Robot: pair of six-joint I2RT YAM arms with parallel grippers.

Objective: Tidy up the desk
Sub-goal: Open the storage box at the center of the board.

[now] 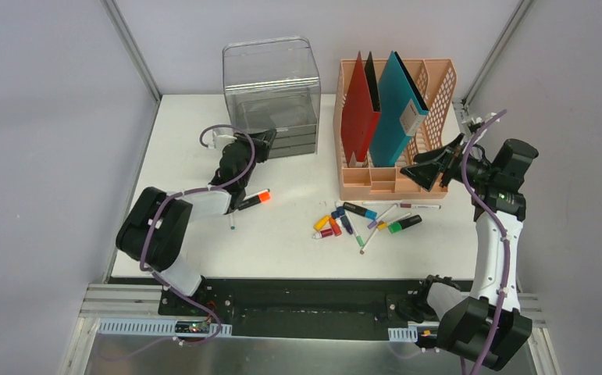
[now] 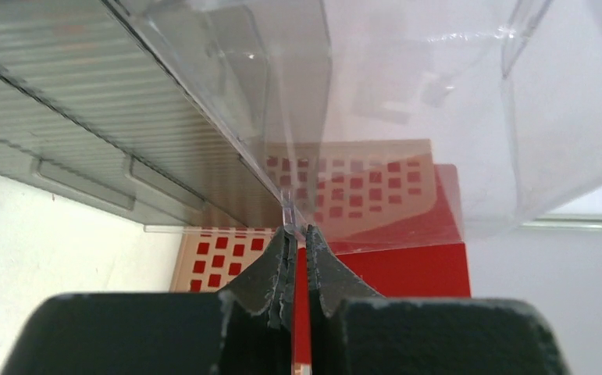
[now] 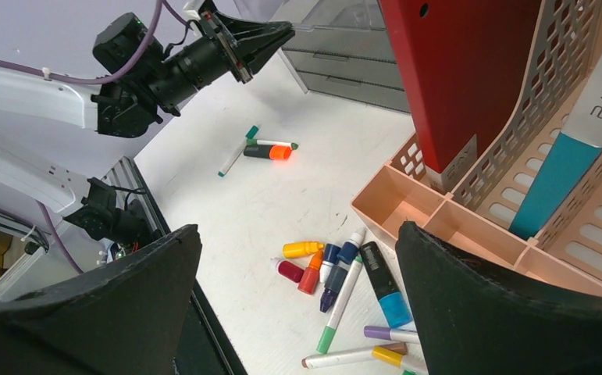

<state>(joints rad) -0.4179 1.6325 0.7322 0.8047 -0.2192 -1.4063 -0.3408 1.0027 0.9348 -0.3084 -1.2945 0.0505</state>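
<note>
Showing white flat desk (image 1: 282, 250), rectangular, biggest item by far, edged by aluminium rails and grey walls, filling middle of top view. Holds clear box (image 1: 270, 86) at far edge, left of centre. Holds peach rack (image 1: 438, 86) just right of box, red folder (image 1: 357, 109) and teal folder (image 1: 397, 109) upright inside. Left gripper (image 2: 296, 234) up at box front, above far-left part of desk, jaws pressed together on thin clear box edge. Right gripper (image 3: 297, 228) above right part of desk, just before rack front, jaws spread wide, nothing between them, desk with loose markers visible through gap. Loose markers (image 1: 352, 219) heaped mid-desk, near rack front. One orange-capped marker (image 1: 254, 198) apart from heap, flat by left arm, thin pens beside it.
</note>
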